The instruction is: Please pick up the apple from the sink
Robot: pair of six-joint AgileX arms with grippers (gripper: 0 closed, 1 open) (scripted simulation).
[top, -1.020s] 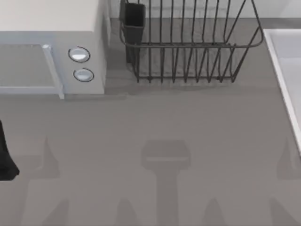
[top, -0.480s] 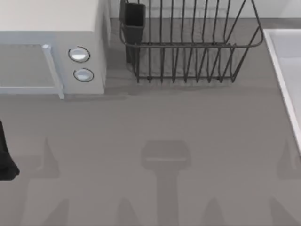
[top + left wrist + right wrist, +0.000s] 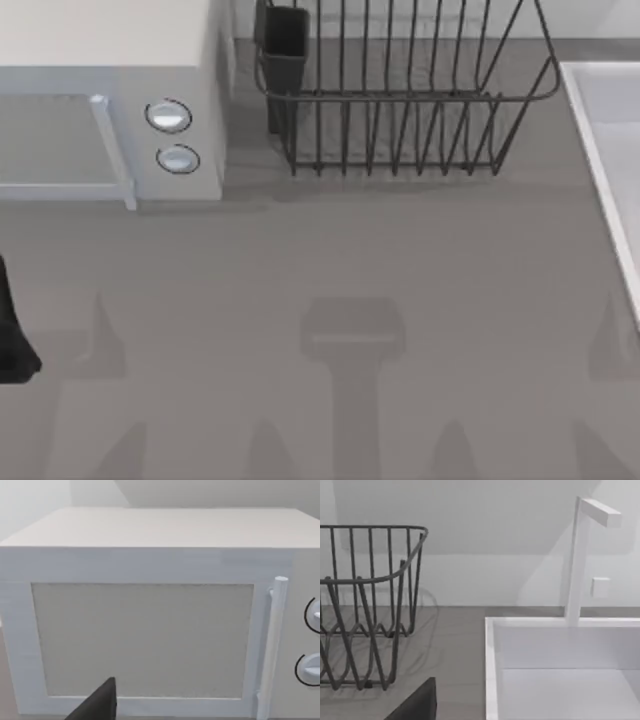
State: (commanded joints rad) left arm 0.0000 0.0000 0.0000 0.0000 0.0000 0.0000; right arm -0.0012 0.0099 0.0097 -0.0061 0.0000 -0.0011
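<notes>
Sink [image 3: 600,130] at table's right edge, beside dish rack [image 3: 400,100].

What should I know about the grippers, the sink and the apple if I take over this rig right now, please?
Left arm: parked at the table's left edge, facing the white box-shaped microwave.
Right arm: its wrist camera looks at the pale grey-white rectangular sink on the table's right, beside the black wire dish rack.
Apple: not sighted; the visible part of the basin shows none.
Done: nothing. Left: find, grasp and lift the apple.
</notes>
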